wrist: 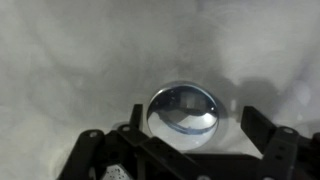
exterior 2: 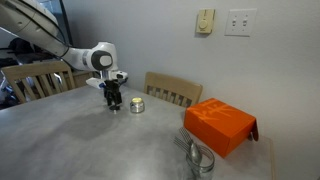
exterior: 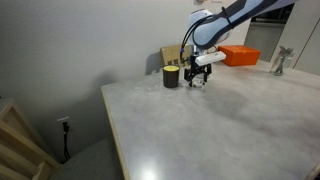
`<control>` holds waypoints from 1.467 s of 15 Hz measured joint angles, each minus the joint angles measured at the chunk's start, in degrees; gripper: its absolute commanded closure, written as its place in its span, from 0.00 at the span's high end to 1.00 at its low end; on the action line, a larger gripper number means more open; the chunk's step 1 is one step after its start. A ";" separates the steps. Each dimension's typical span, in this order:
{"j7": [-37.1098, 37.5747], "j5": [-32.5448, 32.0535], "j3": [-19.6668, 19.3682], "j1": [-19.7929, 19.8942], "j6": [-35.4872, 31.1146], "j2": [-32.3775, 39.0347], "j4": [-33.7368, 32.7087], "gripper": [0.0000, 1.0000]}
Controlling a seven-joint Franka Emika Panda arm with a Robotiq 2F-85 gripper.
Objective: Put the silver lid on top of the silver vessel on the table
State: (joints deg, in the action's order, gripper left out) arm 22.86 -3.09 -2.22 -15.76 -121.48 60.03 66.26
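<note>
Plain pale walls surround a pale grey, faintly marbled tabletop (exterior: 200,130) that carries the work. The silver lid (wrist: 185,110) lies flat on the tabletop near its far edge, directly beneath the arm. The fingers (wrist: 262,128) stand wide, one to each side of the lid, clear of its rim and holding nothing.

Judged step: taking hold of the lid. To do it well, lower until the tips reach the thin rim, keep the lid centred, then close evenly. So thin and shiny an edge may slip or tilt. The silver vessel (exterior 2: 137,105) stands just beside the arm, so the carry should be short.

The wrist view best shows the lid and the finger spacing. The vessel shows clearly in an exterior view, and the black cup (exterior: 171,76) in an exterior view.
</note>
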 measured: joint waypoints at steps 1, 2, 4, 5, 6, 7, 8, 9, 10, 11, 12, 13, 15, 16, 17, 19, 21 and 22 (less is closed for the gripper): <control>0.36 -0.01 -0.20 -0.08 -0.04 0.23 -0.04 1.00; 0.70 0.00 -0.32 -0.09 -0.09 0.44 -0.05 1.00; 1.55 0.10 -0.32 -0.08 -0.13 0.44 -0.04 1.00; 2.20 0.39 -0.32 0.00 -0.31 0.40 0.09 1.00; 2.94 0.95 -0.32 0.19 -0.87 0.31 0.38 1.00; 3.55 1.93 -0.31 0.49 -1.79 0.17 0.89 1.00; 3.94 3.12 -0.29 0.85 -2.88 -0.04 1.59 1.00; 4.30 4.34 -0.23 1.22 -4.20 -0.42 2.60 1.00; 4.62 5.57 -0.16 1.58 -5.63 -0.93 3.82 1.00; 4.92 6.68 -0.13 1.87 -7.19 -1.40 5.08 0.82; 5.63 7.42 -0.13 2.07 -8.58 -1.87 6.11 0.73; 6.47 7.86 -0.17 2.20 -9.69 -2.49 7.18 0.68; 7.69 8.04 -0.24 2.50 -10.93 -3.74 9.05 0.53; 7.93 8.04 -0.26 2.66 -11.27 -4.37 9.95 0.45; 7.96 8.12 -0.26 2.78 -11.58 -4.83 10.60 0.44; 7.93 8.13 -0.26 2.84 -13.07 -5.20 11.47 0.44; 7.64 8.11 -0.26 2.87 -14.03 -5.43 11.99 0.44; 7.32 8.06 -0.28 2.88 -14.16 -5.51 12.14 0.44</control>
State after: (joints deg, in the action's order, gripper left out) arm 30.17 4.97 -2.50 -12.88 -135.64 54.52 78.40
